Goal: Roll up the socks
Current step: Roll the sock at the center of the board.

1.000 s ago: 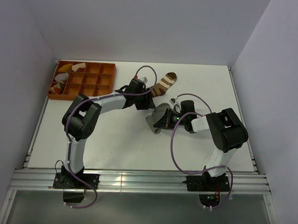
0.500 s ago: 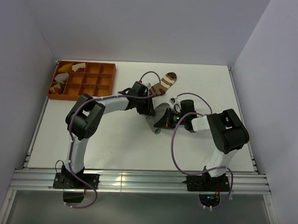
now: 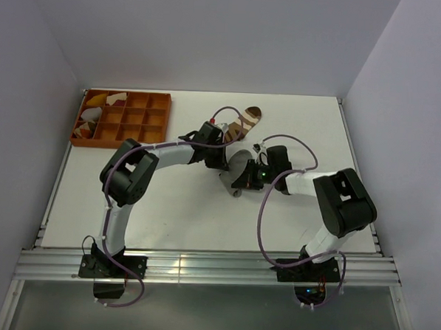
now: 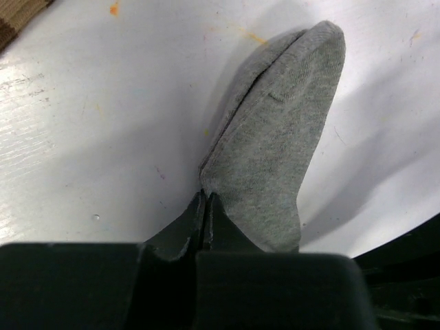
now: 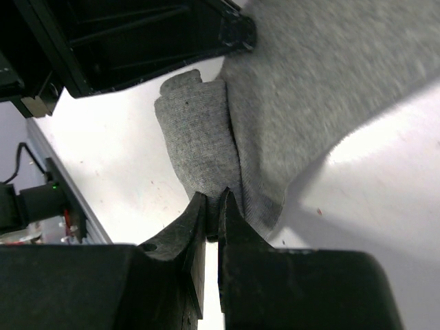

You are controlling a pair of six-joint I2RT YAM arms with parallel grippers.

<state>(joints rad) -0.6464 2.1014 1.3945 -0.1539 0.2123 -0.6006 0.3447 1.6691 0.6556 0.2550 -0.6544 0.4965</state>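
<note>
Barely begun, I judge: my left gripper (image 4: 206,206) is pinched shut on an edge of the grey sock (image 4: 282,137) mid-table, and my right gripper (image 5: 212,206) clamps its first fold. At its twelve o'clock, the brown striped sock (image 3: 245,120) lies flat, unrolled.

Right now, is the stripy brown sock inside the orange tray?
No, the brown striped sock lies on the white table, well apart from the orange tray.
</note>
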